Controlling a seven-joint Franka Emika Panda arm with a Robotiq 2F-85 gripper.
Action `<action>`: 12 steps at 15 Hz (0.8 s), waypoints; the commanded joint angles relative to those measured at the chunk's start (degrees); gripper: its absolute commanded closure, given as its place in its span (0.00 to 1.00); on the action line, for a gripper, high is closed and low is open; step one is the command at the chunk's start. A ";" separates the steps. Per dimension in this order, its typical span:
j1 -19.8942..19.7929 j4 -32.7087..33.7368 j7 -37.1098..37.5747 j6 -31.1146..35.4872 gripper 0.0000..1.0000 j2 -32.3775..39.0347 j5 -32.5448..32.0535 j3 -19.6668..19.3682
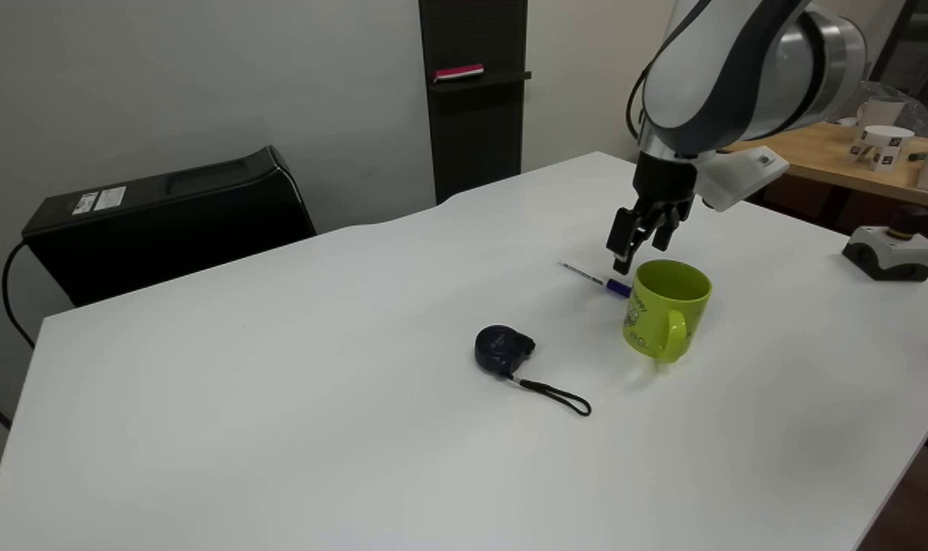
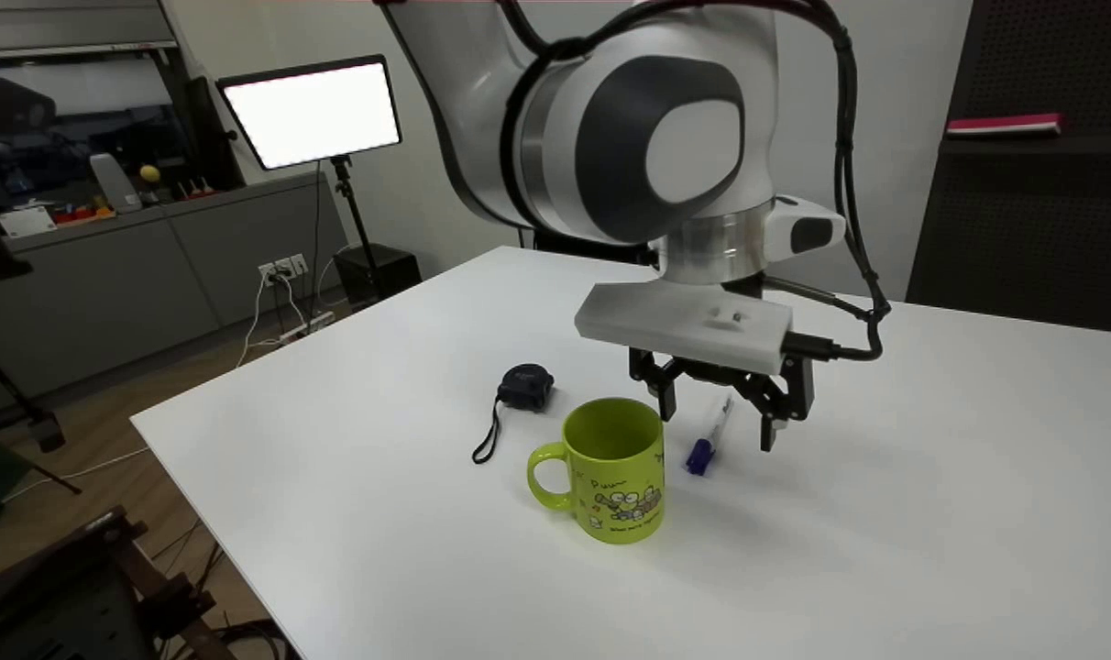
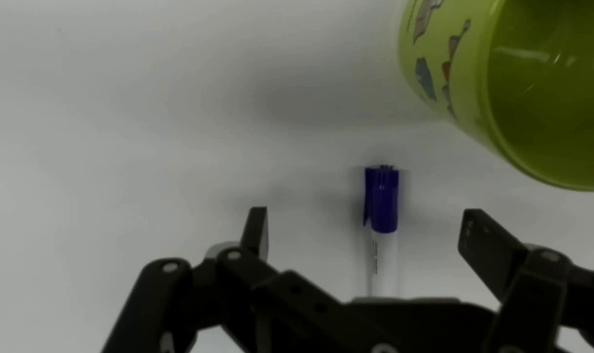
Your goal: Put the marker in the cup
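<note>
In both exterior views the white-and-grey arm (image 1: 690, 88) reaches in from above, bent at a thick joint (image 2: 624, 137), and its wrist (image 2: 709, 247) aims down over the bench (image 1: 280, 398). In an exterior view the black gripper (image 1: 642, 254) hangs well inside the edges of the bench, nearer its far corner than its leftmost one. In the wrist view its two fingers (image 3: 490, 252) stand wide apart, facing each other; they are clear of the bench, how high cannot be told.

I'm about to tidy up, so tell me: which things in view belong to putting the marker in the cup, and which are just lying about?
For the job:
blue-capped marker
green cup
open gripper

Just lying about:
dark tape measure
red-and-white item in the background
</note>
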 commanded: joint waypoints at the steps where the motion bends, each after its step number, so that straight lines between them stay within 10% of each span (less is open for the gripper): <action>1: -0.45 3.32 2.42 0.65 0.00 3.16 -1.21 0.81; 12: 1.25 15.69 4.69 -4.97 0.00 10.87 -3.84 -1.13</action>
